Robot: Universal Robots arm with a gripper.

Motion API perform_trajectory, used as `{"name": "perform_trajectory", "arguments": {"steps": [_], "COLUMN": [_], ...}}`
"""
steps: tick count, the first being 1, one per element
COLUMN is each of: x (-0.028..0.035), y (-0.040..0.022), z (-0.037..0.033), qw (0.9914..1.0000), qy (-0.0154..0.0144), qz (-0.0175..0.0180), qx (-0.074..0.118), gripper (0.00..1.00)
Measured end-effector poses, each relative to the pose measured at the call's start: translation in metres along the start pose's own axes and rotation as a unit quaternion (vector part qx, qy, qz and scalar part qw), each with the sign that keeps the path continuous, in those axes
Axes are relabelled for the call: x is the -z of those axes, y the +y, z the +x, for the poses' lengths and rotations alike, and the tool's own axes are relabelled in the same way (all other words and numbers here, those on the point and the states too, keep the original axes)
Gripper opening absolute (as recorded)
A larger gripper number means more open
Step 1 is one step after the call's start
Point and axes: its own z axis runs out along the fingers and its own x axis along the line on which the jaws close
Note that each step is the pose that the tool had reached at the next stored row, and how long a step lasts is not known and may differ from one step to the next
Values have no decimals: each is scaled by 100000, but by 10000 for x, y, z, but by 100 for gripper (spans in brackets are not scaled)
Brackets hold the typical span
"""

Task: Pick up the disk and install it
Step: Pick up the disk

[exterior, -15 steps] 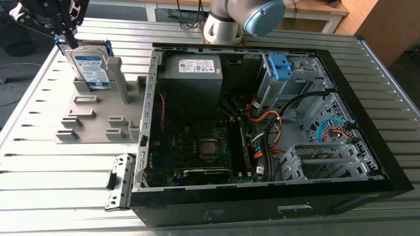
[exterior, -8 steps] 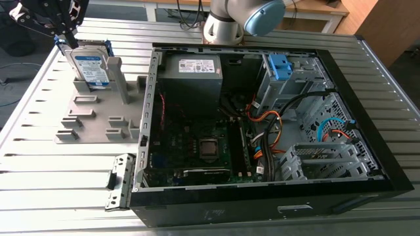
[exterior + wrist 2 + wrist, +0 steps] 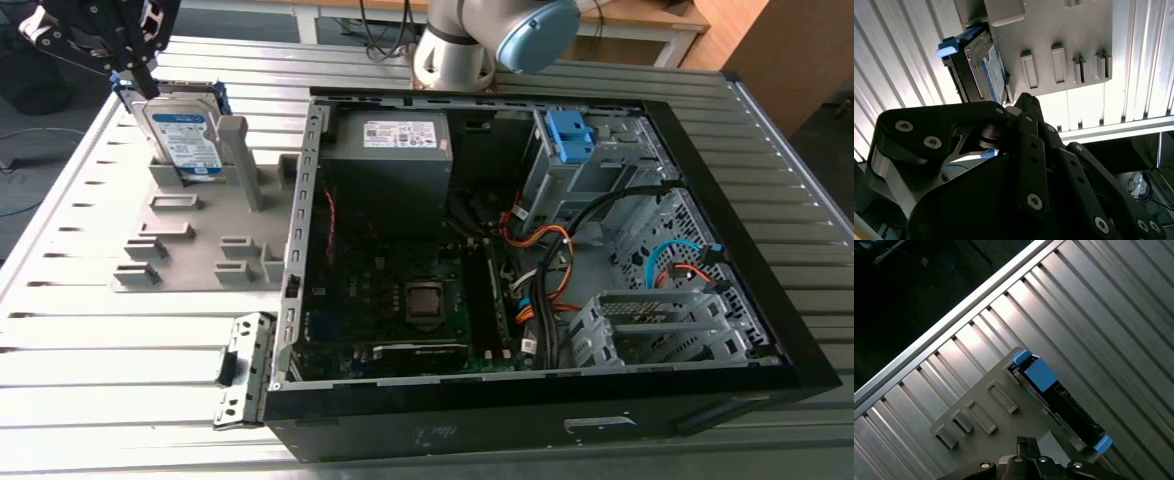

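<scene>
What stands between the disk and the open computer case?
In the exterior view, a grey upright post of the holder fixture stands beside the disk. Beyond it, the fixture's low plate runs to the computer case.

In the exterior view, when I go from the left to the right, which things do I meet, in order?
disk → grey box with a white label → blue bracket → silver cage
</scene>
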Motion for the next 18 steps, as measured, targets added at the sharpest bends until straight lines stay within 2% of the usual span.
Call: {"name": "perform_trajectory", "arguments": {"steps": [18], "x": [0], "y": [0], "z": [0], "qw": [99993], "qy": [49], "qz": [-30], "qx": [1214], "gripper": [11]}}
